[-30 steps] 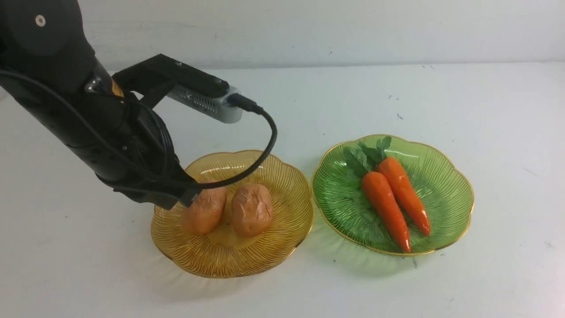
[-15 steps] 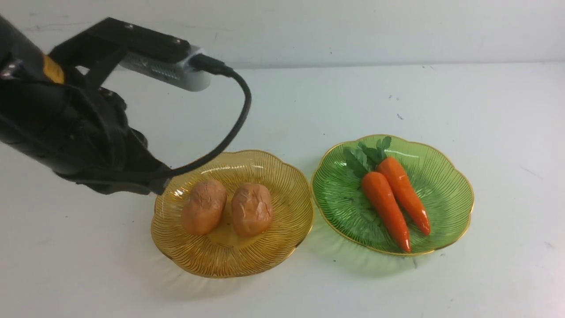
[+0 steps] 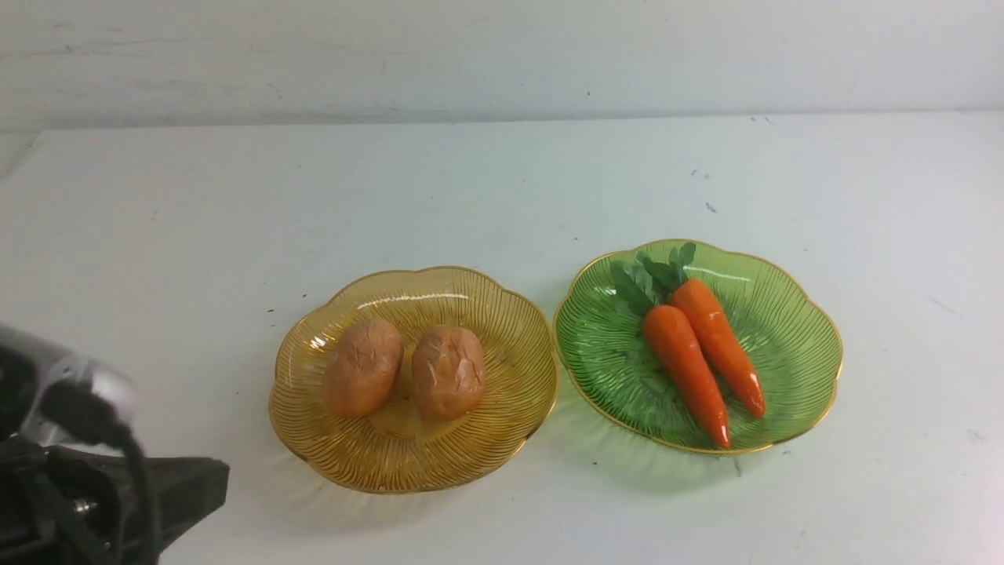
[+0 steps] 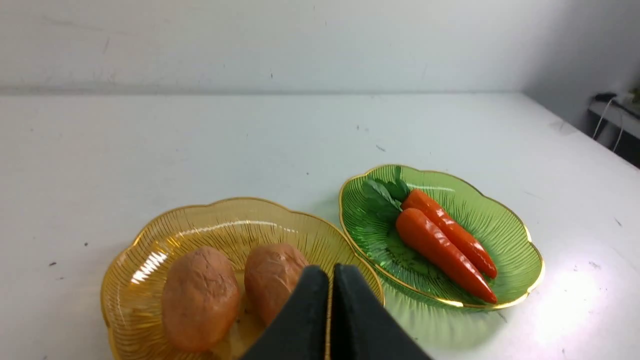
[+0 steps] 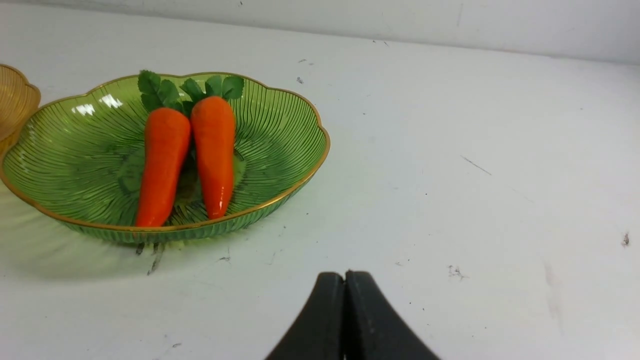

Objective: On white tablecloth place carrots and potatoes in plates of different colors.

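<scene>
Just ahead of the left tool (image 4: pixel 330 320) (pinched together, empty, same as the right tool (image 5: pixel 345 320)) both potatoes (image 3: pixel 404 369) sit in the amber plate (image 3: pixel 502 439), carrots (image 3: pixel 702 357) in the green plate (image 3: pixel 800 329), so a careless swing could clip a rim.

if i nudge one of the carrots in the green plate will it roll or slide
Probably slide: the carrots look glossy, likely slippery. Being tapered, one would likely roll in an arc, not straight. The green plate dishes upward, so its rim should contain it.
</scene>
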You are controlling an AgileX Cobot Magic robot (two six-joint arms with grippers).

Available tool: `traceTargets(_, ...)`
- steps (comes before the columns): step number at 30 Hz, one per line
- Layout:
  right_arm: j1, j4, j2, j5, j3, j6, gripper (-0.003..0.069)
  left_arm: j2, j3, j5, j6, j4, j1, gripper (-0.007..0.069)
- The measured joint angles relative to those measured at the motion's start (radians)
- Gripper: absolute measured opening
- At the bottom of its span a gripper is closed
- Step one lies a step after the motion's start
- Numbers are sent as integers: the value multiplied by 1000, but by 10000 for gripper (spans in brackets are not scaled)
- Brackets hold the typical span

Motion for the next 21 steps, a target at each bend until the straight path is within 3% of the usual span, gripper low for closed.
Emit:
traceTargets(10,0,0,0,0,0,0,-15,0,11,-8,27,18,0,-3)
traceTargets(15,0,0,0,0,0,0,-15,-74,138,-12,81,111,3,-3)
traceTargets(21,0,-1,0,0,0,-7,-15,-341,359,-25,56,224,139,-3)
